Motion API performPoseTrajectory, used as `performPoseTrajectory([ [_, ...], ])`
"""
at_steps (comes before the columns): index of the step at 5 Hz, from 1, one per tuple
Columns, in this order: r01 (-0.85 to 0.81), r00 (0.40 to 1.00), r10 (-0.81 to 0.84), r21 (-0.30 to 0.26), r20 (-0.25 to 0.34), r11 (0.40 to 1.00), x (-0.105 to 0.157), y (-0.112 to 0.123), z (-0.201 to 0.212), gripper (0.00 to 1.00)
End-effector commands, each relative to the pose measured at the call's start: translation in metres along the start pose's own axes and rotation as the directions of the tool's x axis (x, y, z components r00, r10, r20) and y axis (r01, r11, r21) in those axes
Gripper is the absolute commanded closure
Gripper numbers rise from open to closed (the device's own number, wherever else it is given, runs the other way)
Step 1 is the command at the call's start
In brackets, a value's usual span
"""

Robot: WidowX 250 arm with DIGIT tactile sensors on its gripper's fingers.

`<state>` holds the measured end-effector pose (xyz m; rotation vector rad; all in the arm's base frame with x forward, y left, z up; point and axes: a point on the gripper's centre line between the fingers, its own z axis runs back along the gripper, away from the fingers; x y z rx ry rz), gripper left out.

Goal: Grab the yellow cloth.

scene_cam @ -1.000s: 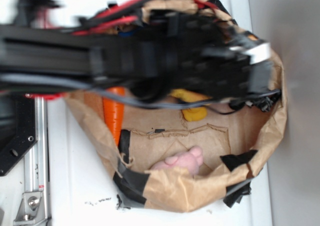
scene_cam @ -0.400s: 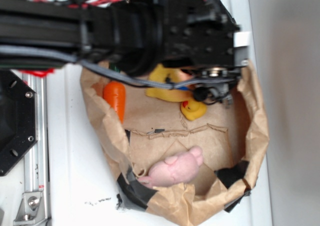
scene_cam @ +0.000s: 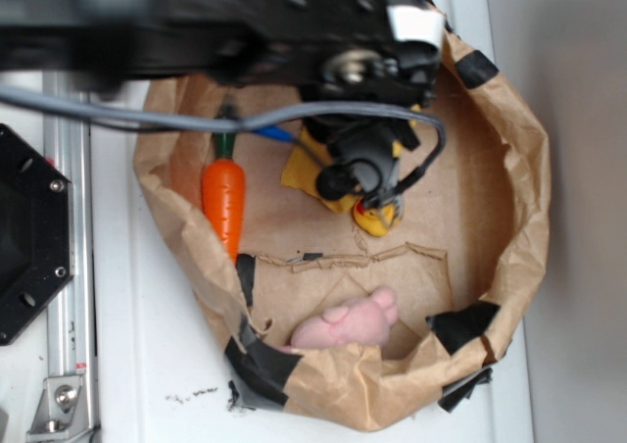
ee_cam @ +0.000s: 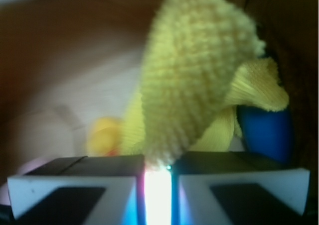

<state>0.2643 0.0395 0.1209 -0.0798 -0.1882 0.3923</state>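
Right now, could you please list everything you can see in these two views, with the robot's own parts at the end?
paper bag: one, brown with black tape patches, lying open on the white surface.
yellow cloth: one, bright yellow terry, pinched between the claw's pads.
toy carrot: one, orange with green top, along the bag's left wall.
rubber duck: one, glossy yellow, beside the cloth.
pink toy: one, pale pink, near the bag's lower edge.
blue object: one, behind the cloth, unidentifiable.
claw: one, black, closed on the cloth.
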Motion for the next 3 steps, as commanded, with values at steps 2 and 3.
performPoseTrajectory([
  [2, 0.296, 0.938, -0.307, -0.091, -0.158, 0.951, 0.003, -0.01, 0.054, 1.0],
  [3, 0.305, 0.926, -0.326, -0.13, -0.191, 0.944, 0.018, -0.005, 0.042, 1.0],
])
